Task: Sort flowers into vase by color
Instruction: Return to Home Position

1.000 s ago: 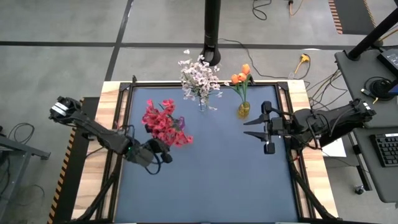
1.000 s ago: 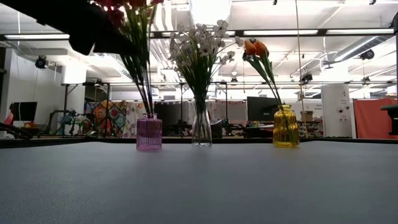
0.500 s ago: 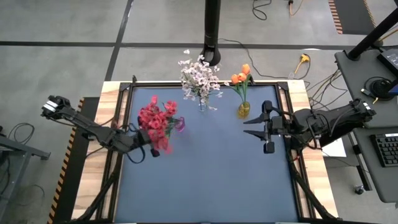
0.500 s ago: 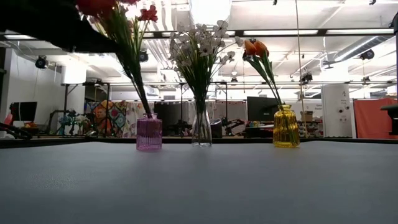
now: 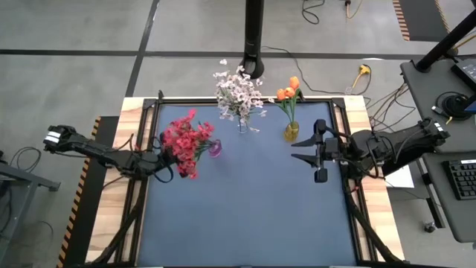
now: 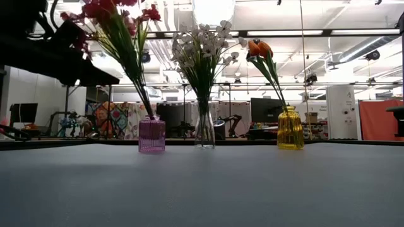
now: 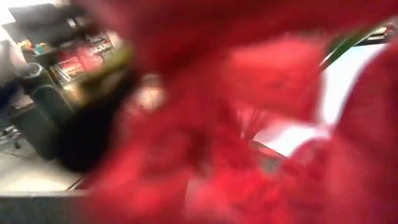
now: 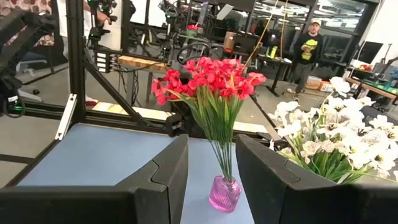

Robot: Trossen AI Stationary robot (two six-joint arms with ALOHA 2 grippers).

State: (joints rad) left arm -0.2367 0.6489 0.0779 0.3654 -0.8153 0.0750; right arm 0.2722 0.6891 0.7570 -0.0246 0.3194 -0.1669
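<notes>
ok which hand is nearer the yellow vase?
Right. The right hand hovers open close beside the yellow vase. The left hand is far across the table, by the red flowers in the purple vase.

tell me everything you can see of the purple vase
The purple vase is small and squat, of translucent pink-purple ribbed glass as it looks, with a short narrower neck. It stands upright on the blue-grey table mat, apart from the clear vase beside it, and holds the red flowers, whose green stems fan out and lean away from that vase. Nothing else touches it: the left gripper is off by the blossoms, the right gripper waits across the table, jaws open.
</notes>
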